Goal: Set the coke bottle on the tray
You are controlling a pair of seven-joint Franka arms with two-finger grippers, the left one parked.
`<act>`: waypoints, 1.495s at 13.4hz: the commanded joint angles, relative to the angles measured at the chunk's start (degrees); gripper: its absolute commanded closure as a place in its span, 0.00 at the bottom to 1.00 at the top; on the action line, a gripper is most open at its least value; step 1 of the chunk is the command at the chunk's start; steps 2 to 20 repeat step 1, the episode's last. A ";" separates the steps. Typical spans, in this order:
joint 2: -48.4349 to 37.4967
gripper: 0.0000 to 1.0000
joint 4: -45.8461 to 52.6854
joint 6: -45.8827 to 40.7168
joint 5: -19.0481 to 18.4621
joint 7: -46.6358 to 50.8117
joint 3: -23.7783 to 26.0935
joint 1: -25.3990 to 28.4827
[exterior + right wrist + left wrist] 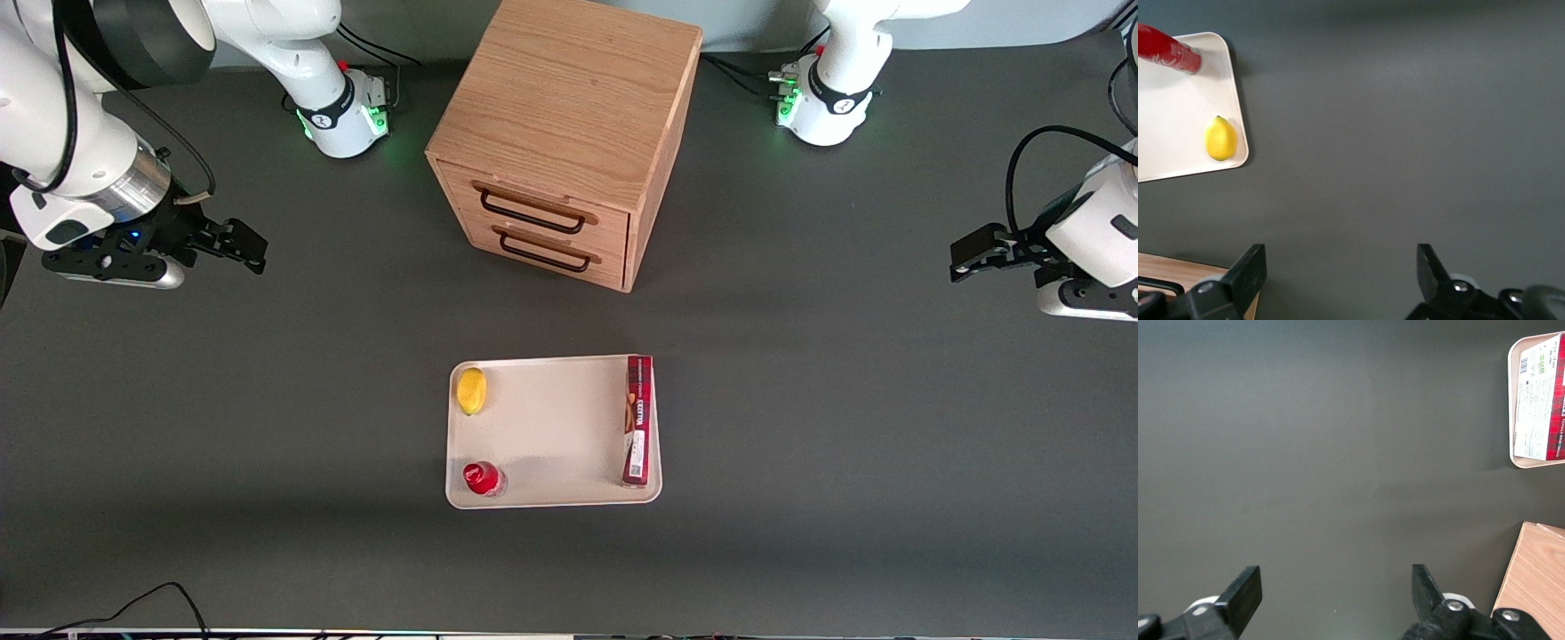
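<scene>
On my front feed, at about nine o'clock, I see the right arm's black two-finger gripper (253, 249) hanging above the bare dark grey table (845, 427), toward the working arm's end and well apart from everything else. Its fingers (1248, 267) stand wide apart with nothing between them.

Moving across, the flat cream-white rectangular tray (551, 427) lies near the middle of the table, nearer to the front camera than the light wooden two-drawer cabinet (569, 133), which sits at twelve o'clock. The small red coke bottle (483, 478) with its red cap stands upright on the tray, in the corner at about seven o'clock of the tray, the one nearest the camera on the working arm's side. The wrist feed shows the same bottle (1168, 52) resting inside the rim.

So I judge the placing done: the bottle is down, released, and the arm is clear. I reckon nothing is called for next but keeping the arm parked away from the tray; no further grasp seems needed.

My count, in order:
- one gripper in use
- one small yellow lemon (471, 391), at the tray's eleven o'clock corner
- one coke bottle
- one tray
- one cabinet, two black handles
- one long red rectangular box (637, 420), along the tray's three o'clock edge
</scene>
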 commanded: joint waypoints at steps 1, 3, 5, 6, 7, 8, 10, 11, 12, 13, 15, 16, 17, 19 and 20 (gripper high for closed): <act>0.45 0.00 1.01 0.01 1.48 -1.55 0.87 -1.15; 0.45 0.00 1.01 0.01 1.48 -1.55 0.87 -1.15; 0.45 0.00 1.01 0.01 1.48 -1.55 0.87 -1.15; 0.45 0.00 1.01 0.01 1.48 -1.55 0.87 -1.15; 0.45 0.00 1.01 0.01 1.48 -1.55 0.87 -1.15; 0.45 0.00 1.01 0.01 1.48 -1.55 0.87 -1.15; 0.45 0.00 1.01 0.01 1.48 -1.55 0.87 -1.15; 0.45 0.00 1.01 0.01 1.48 -1.55 0.87 -1.15; 0.45 0.00 1.01 0.01 1.48 -1.55 0.87 -1.15; 0.45 0.00 1.01 0.01 1.48 -1.55 0.87 -1.15; 0.45 0.00 1.01 0.01 1.48 -1.55 0.87 -1.15; 0.45 0.00 1.01 0.01 1.48 -1.55 0.87 -1.15; 0.45 0.00 1.01 0.01 1.48 -1.55 0.87 -1.15; 0.45 0.00 1.01 0.01 1.48 -1.55 0.87 -1.15; 0.45 0.00 1.01 0.01 1.48 -1.55 0.87 -1.15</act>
